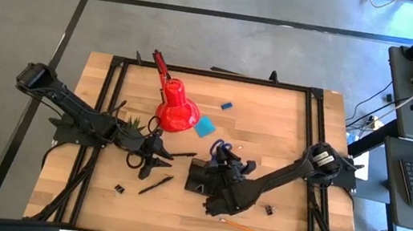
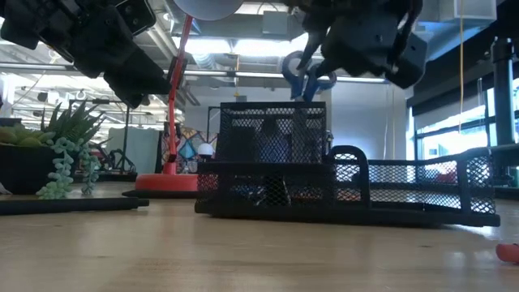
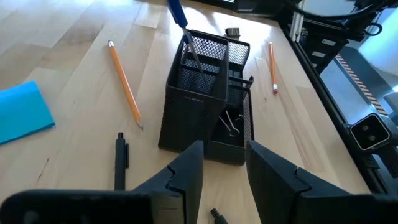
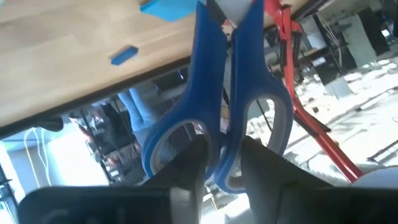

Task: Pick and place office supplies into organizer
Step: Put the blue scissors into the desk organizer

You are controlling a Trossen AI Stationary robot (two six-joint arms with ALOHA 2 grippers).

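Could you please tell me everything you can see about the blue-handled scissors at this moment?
The scissors have two glossy blue handles that look like plastic, each ending in an oval finger loop, and grey metal blades. They stand roughly upright, blades down inside the tall mesh compartment of the black organizer, handles sticking out above its rim. The right gripper is shut on the handles, with its fingers beside the loops. The left gripper hangs open near the organizer, touching nothing.

The high view looks straight down on the whole table, the organizer (image 1: 202,178) low in the middle. The low view sits at tabletop height, close to it, facing the room behind. Both wrist views look forward, the left one also onto the organizer.
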